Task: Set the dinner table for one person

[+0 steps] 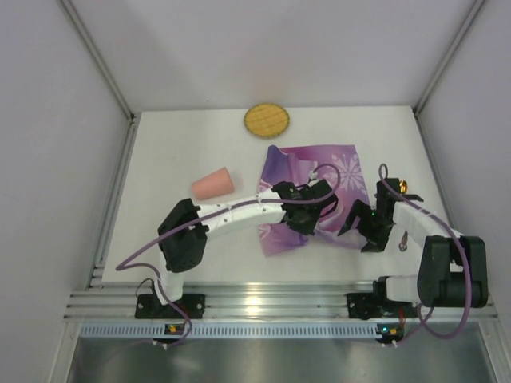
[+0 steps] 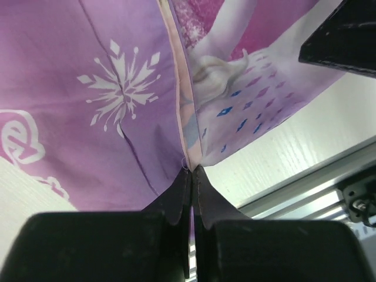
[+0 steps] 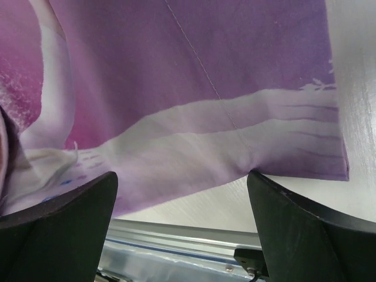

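The dinner table (image 1: 184, 152) is a plain white tabletop. A purple printed placemat (image 1: 319, 171) lies crumpled on it right of centre, with its near part folded up. My left gripper (image 1: 306, 222) reaches in from the left and is shut on a raised fold of the placemat (image 2: 123, 88), its fingertips (image 2: 187, 179) pinching the cloth's seam. My right gripper (image 1: 359, 233) stands open at the placemat's near right edge (image 3: 194, 76). One of its fingertips (image 3: 258, 179) touches the cloth's hem, the other (image 3: 103, 185) sits apart at the left.
A pink cup (image 1: 213, 184) lies on its side left of the placemat. A round yellow woven mat (image 1: 267, 120) sits at the back centre. A small slim object (image 1: 403, 239) lies by the right arm. The aluminium rail (image 1: 255, 303) runs along the near edge.
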Motion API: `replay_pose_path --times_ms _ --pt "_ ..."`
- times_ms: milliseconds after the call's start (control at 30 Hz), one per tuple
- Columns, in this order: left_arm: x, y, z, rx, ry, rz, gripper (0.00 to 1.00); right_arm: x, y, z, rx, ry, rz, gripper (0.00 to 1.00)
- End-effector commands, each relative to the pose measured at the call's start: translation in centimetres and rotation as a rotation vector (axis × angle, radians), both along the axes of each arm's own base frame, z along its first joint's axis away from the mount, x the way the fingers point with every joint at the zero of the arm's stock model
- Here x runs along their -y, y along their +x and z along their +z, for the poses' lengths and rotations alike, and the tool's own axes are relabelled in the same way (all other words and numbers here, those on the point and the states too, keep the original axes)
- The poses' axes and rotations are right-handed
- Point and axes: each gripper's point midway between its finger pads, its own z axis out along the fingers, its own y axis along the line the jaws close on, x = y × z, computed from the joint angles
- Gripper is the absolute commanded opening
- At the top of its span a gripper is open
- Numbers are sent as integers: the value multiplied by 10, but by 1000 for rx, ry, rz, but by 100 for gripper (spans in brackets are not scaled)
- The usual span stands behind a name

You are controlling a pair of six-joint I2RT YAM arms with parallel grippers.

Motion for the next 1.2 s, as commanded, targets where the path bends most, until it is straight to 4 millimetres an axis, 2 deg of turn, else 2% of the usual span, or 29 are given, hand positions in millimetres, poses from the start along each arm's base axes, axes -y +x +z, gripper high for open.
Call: replay_pose_path --times_ms 0,200,333,367,433,500,533,567,600,633,667,700,733,767,800,833,867,933,1033,1100,1167 --pt "-6 1 35 -26 -59 -20 0 24 14 -5 38 -131 -49 94" --pt "-29 4 35 -42 -32 -13 0 35 20 -1 48 -190 -98 95" --pt "-44 9 37 -58 -45 15 0 35 14 -13 -1 -192 -106 95" --pt "-51 7 30 -80 -40 21 0 35 13 -15 -7 -190 -108 94" --pt "-62 15 32 -81 -56 56 0 35 10 -23 -20 -195 -115 93" --pt "-86 26 19 -107 -39 137 0 32 9 -28 -25 -179 -120 78" --pt "-97 31 20 -106 -47 174 0 31 10 -32 -24 -172 -120 65" --pt "-117 30 8 -132 -23 231 0 31 12 -33 -23 -169 -124 44" --pt "-134 47 7 -138 -54 308 0 29 12 -35 -25 -161 -126 35" --pt "-147 52 17 -124 -100 353 0 29 16 -37 -15 -157 -126 28" --pt "-181 62 6 -143 -95 471 0 28 17 -39 -25 -155 -125 15" --pt "-192 66 10 -148 -142 518 0 28 18 -41 -25 -155 -123 10" --pt "-211 70 28 -104 -190 585 0 28 19 -42 -30 -154 -118 5" --pt "-233 63 20 -124 -193 678 0 28 22 -42 -38 -153 -116 0" --pt "-263 67 24 -116 -215 798 0 28 22 -41 -44 -154 -108 0" --pt "-280 61 40 -68 -259 856 0 28 26 -39 -36 -154 -107 0" --pt "-297 50 30 -89 -259 952 0 29 27 -37 -32 -157 -101 0" --pt "-308 34 40 -63 -299 999 0 31 27 -33 -33 -170 -100 0" --pt "-319 16 37 -79 -253 1047 0 34 29 -24 -10 -184 -99 0" --pt "-317 9 28 -127 -241 1053 0 35 28 -24 -11 -189 -97 0" --pt "-303 5 8 -205 -267 1012 0 35 25 -24 -14 -192 -95 0"
